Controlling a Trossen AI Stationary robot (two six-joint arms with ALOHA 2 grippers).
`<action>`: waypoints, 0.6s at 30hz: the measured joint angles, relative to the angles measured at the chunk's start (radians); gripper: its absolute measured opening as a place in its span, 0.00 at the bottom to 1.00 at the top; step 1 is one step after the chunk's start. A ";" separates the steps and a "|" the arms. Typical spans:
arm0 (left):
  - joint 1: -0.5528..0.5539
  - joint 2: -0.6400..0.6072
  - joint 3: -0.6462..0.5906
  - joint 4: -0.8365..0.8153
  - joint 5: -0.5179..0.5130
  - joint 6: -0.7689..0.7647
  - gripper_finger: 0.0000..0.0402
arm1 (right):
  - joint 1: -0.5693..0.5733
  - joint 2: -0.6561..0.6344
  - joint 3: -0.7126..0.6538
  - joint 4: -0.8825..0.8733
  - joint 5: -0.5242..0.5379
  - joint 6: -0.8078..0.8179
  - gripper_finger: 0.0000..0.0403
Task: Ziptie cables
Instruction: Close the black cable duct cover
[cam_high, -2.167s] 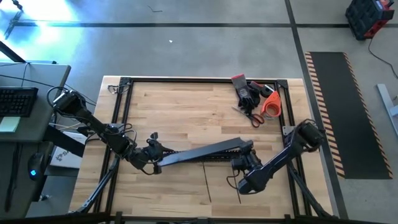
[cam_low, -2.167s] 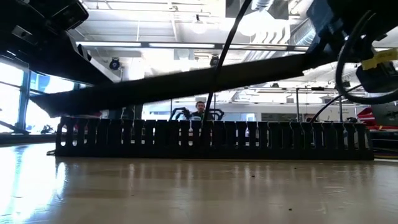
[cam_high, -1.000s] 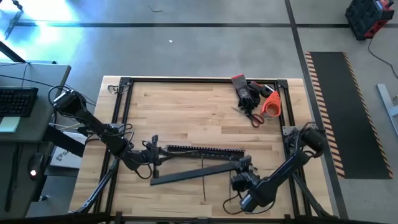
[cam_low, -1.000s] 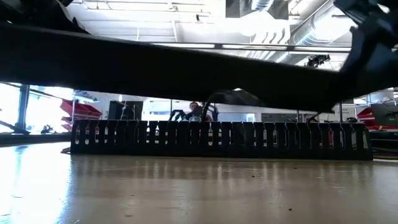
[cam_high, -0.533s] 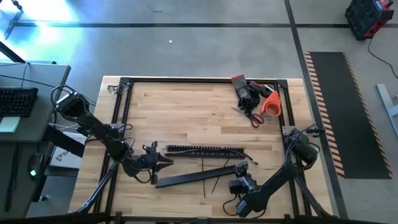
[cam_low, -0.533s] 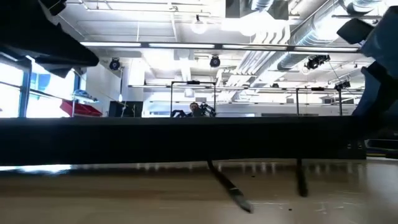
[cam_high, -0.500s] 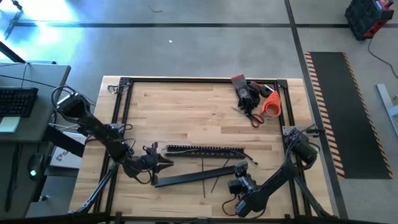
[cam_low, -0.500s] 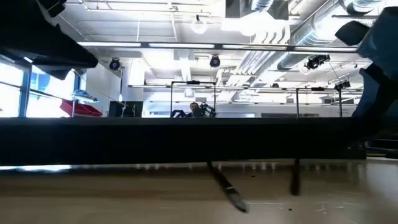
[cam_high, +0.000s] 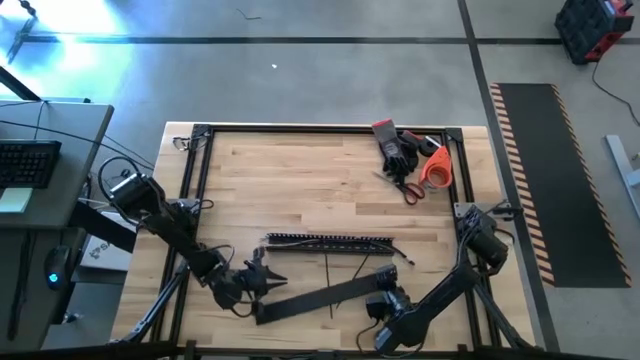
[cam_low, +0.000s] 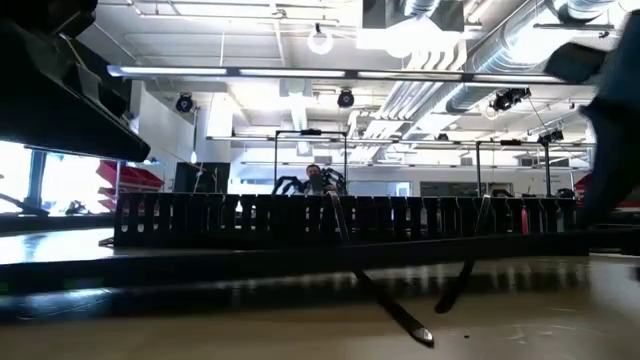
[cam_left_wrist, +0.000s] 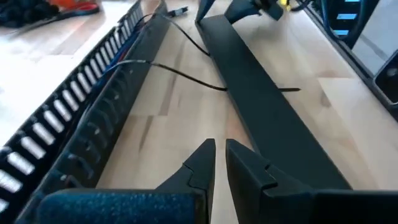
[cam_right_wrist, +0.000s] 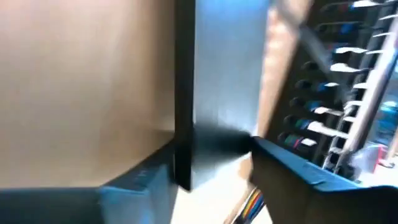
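At the left of the table (cam_high: 300, 170), the left tool (cam_high: 262, 281) sits low by the near end of the flat black cover strip (cam_high: 320, 298), its fingers (cam_left_wrist: 198, 163) pinched nearly together with nothing between them, just short of the strip's end; it looks parked there to steady or nudge the strip. The strip lies slanted on the wood, apart from the slotted black duct (cam_high: 328, 242), likely set aside so the open channel can be reached. Two zip ties run out of the duct and across the table, passing under the strip. At the strip's far end the right tool (cam_high: 384, 304) straddles it, jaws part-way open around the end, seemingly letting go. Gloves, scissors and orange tape (cam_high: 436, 166) wait at the far right corner.
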 joint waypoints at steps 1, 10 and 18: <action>-0.001 0.006 0.011 -0.001 0.000 0.008 0.06 | 0.006 -0.010 0.010 -0.006 -0.033 -0.017 0.48; -0.018 -0.007 0.051 0.003 -0.038 0.077 0.06 | -0.006 -0.207 -0.121 0.567 -0.134 -0.120 0.68; -0.028 -0.006 0.050 -0.014 -0.047 0.037 0.06 | -0.080 -0.196 -0.371 1.298 -0.119 -0.301 0.76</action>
